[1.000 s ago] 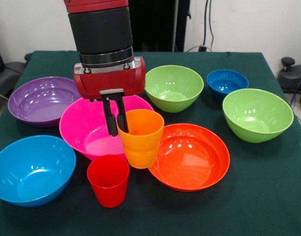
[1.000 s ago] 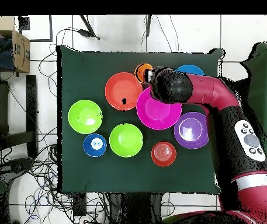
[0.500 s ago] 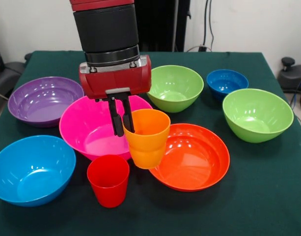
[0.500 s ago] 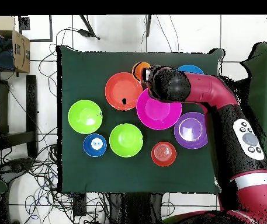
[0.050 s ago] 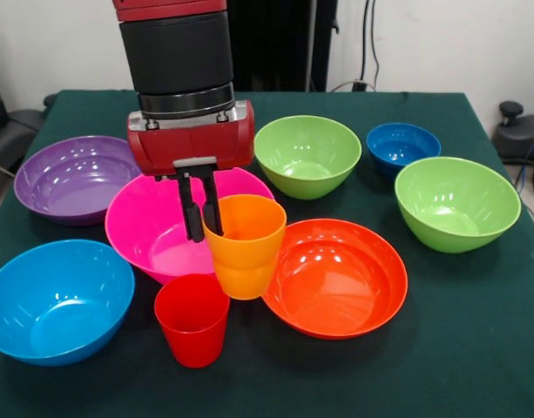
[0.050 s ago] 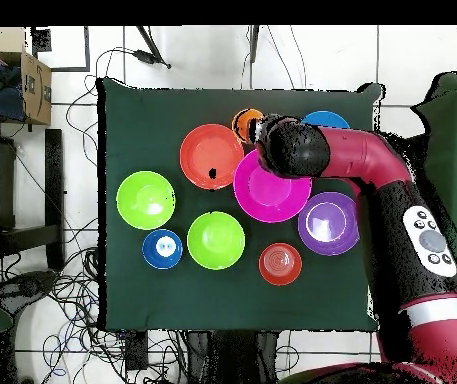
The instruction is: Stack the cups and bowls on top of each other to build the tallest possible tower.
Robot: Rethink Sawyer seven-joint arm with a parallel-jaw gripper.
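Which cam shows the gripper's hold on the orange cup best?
Front view. The gripper is shut on the orange cup, pinching its rim with one finger inside and one outside. In the overhead view the gripper covers part of the cup, leaving much of it in view.

Brightness: bright, even indoor light in both views.
Source: from above, judging by highlights inside the bowls.
Glare: white streaks inside the glossy large orange-red plastic bowl (image 5: 336,276) and the glossy large pink plastic bowl (image 5: 162,228) to its left.
Shadows: soft and short on the dark green cloth-covered counter (image 5: 476,331), darkest just beside the orange-red bowl's base.
Focus: front view crisp; overhead view softer.
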